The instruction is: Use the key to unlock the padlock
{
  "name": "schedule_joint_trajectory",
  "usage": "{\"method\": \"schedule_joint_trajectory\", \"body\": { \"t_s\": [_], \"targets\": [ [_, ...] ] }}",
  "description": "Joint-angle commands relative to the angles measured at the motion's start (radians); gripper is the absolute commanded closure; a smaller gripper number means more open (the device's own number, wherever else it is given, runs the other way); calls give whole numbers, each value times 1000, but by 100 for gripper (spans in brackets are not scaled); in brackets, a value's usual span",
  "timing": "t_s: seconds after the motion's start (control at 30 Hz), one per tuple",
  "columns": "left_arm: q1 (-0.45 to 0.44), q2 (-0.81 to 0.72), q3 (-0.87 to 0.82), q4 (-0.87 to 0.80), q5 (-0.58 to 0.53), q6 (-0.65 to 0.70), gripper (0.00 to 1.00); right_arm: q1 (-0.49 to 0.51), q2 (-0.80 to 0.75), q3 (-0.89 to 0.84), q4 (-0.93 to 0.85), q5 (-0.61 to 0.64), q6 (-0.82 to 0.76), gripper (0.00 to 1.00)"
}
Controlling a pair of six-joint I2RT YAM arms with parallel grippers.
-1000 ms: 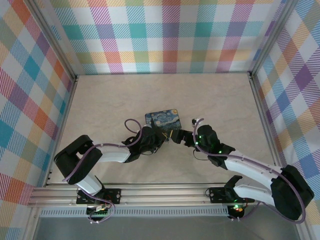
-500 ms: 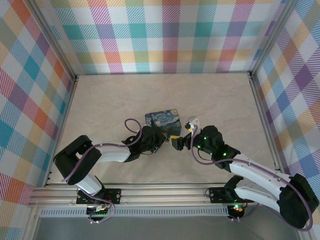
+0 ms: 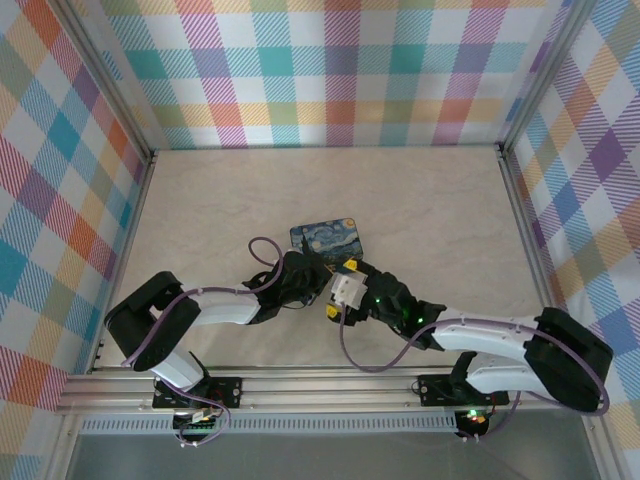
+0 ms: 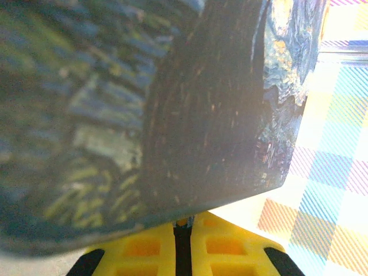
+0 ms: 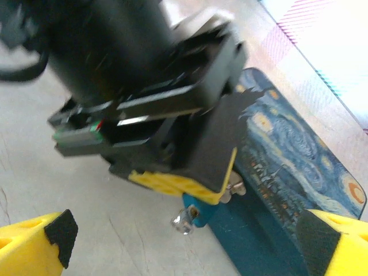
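The tiny padlock [image 5: 202,208] shows as a bluish body poking out under the yellow fingers of my left gripper [image 5: 214,192], which is shut on it at the front edge of the starry-night box [image 5: 293,155]. A small silvery piece [image 5: 183,222] sticks out of the padlock's lower end; it looks like the key. My right gripper [image 5: 187,238] hangs wide open just in front of the padlock, with nothing between its fingers [image 5: 54,238]. From above, the left gripper [image 3: 318,275] and right gripper [image 3: 338,290] meet at the box's [image 3: 325,237] near edge.
The box's painted face looms close by the left fingers [image 4: 230,247]. A metal clasp [image 5: 234,188] sits on the box edge beside the padlock. Plaid walls [image 3: 330,70] ring the pale table [image 3: 220,200], and cables loop off both wrists.
The right arm has swung left and inward, turning its wrist, until its open gripper sits right beside the left gripper. The left arm and the box have stayed put.
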Motion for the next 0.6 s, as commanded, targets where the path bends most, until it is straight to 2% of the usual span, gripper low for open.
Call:
{"method": "schedule_joint_trajectory", "body": {
  "t_s": [0.0,0.07,0.57],
  "targets": [
    [-4,-34,14,23,-1,-16,99,14,24,-10,85,60,-138,0],
    [-3,-34,15,23,-1,-16,99,18,46,-10,81,73,-172,0],
    [-3,-34,19,21,-1,-20,99,20,190,36,99,122,-149,24]
  ]
}}
